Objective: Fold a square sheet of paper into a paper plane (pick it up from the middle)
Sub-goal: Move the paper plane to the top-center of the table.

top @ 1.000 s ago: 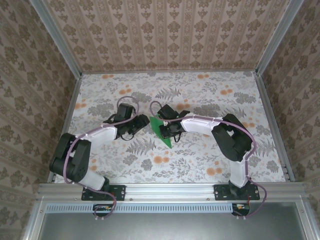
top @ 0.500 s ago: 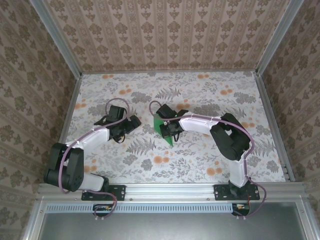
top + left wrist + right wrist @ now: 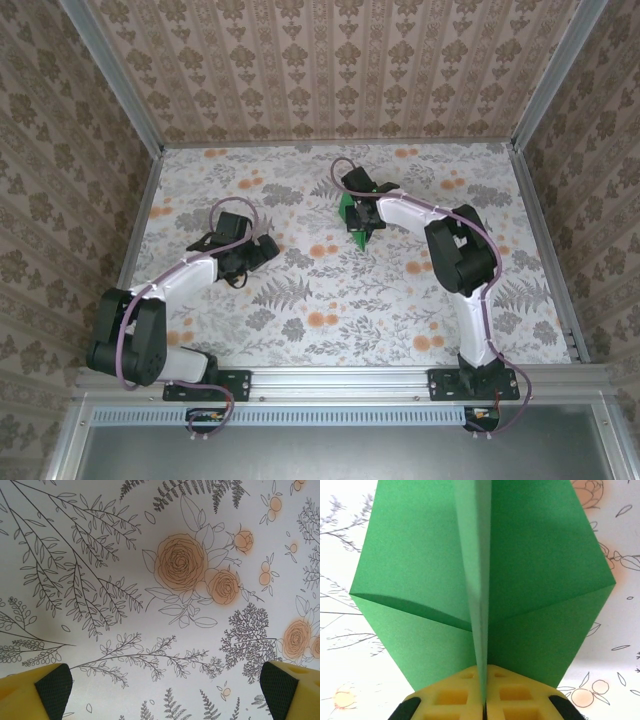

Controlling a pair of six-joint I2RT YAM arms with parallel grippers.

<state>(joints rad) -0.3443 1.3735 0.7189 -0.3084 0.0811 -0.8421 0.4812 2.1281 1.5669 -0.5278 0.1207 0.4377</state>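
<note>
The square sheet of paper is bright green and folded into a paper plane, with two wings spread either side of a centre keel. My right gripper is shut on that keel, the yellow fingers pressed together around it. From above, the paper plane hangs under the right gripper over the far middle of the table. My left gripper stands open at the left-centre, nothing in it. Its yellow fingertips sit wide apart above the bare floral cloth, the left gripper holding nothing.
A floral tablecloth covers the table. Patterned walls and aluminium posts close in the left, back and right sides. The right arm stretches far forward; the left arm lies low along the left side.
The right gripper has carried the green plane away from the table centre toward the far right. The left gripper opened wide and pulled back left, then stayed still.
</note>
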